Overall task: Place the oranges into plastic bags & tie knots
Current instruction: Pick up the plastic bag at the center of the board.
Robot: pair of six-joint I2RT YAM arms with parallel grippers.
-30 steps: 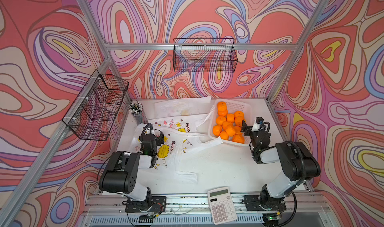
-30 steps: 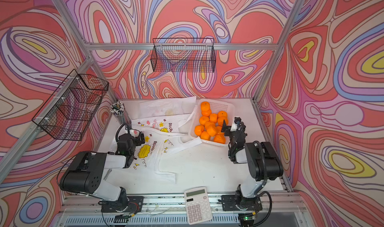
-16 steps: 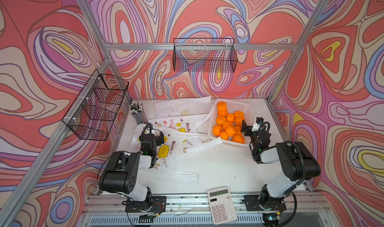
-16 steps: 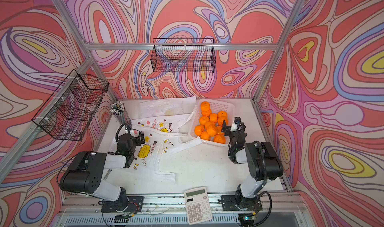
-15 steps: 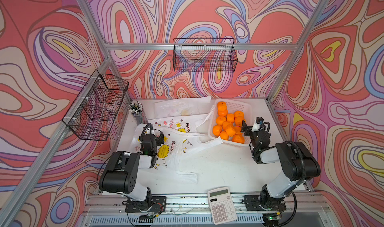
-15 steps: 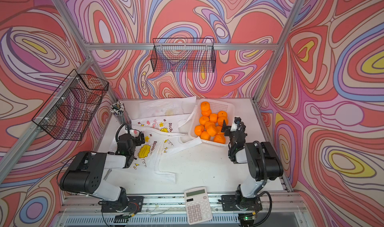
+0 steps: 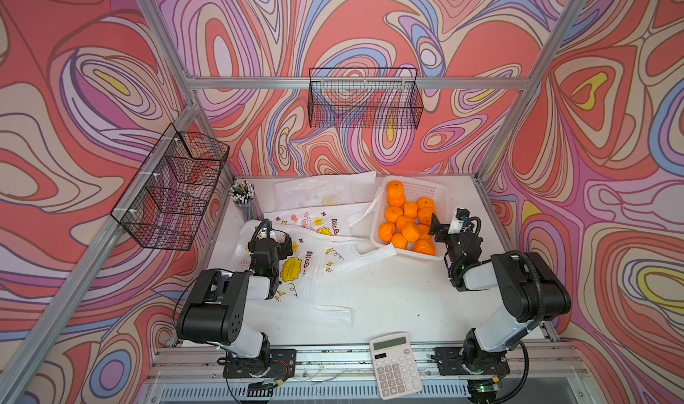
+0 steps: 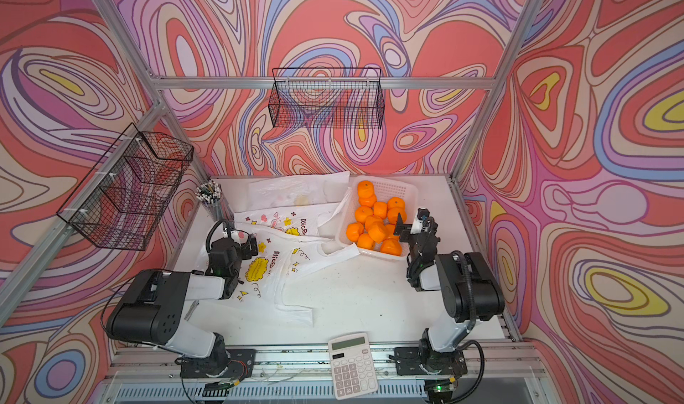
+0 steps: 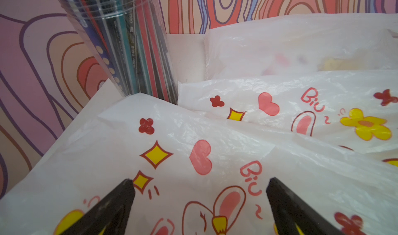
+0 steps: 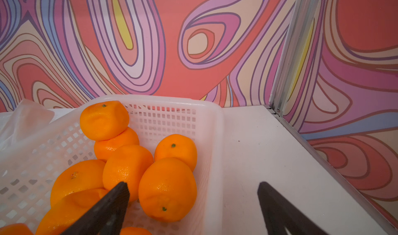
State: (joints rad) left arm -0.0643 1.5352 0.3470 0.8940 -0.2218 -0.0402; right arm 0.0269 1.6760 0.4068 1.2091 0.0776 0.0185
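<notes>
- My left hand (image 9: pixel 200 181) is spread wide and empty, low over the printed plastic bags (image 7: pixel 314 269) lying flat along the table's (image 7: pixel 392 298) left side.
- My right hand (image 10: pixel 193 184) is spread wide and empty, straddling the right rim of the white basket (image 10: pixel 215 137) near the table's far right corner.
- The oranges (image 7: pixel 405 222) are piled inside the basket.

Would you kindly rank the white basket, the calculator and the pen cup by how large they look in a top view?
1. white basket
2. calculator, though it lies nearer the camera, which may make it look larger than it is
3. pen cup
</notes>
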